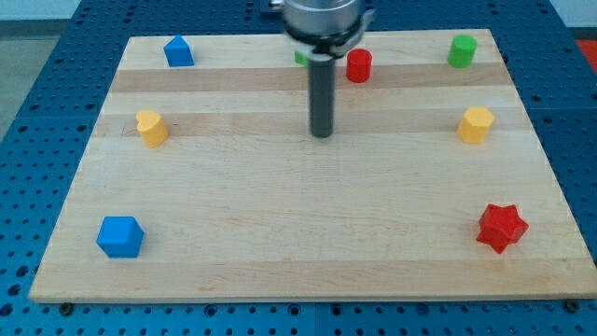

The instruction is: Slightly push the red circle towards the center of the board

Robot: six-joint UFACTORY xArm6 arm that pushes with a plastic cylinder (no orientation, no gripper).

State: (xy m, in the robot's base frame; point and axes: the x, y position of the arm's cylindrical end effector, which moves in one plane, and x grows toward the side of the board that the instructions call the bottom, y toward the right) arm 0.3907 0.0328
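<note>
Camera view: my tip (323, 133) rests on the wooden counter (280, 243), a little far of its centre. I have no hand to spread or press together, only this straight dark rod. The red circle (359, 65) stands near the far edge, to the right of my tip and farther away, with bare wood between them. A green block (300, 57) peeks out behind the rod. I judge that my tip must get round to the circle's far side before pushing it nearer.

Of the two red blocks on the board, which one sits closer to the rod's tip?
The red circle at the view's top, just up and right of my tip. The red star lies far off, near the bottom right corner.
</note>
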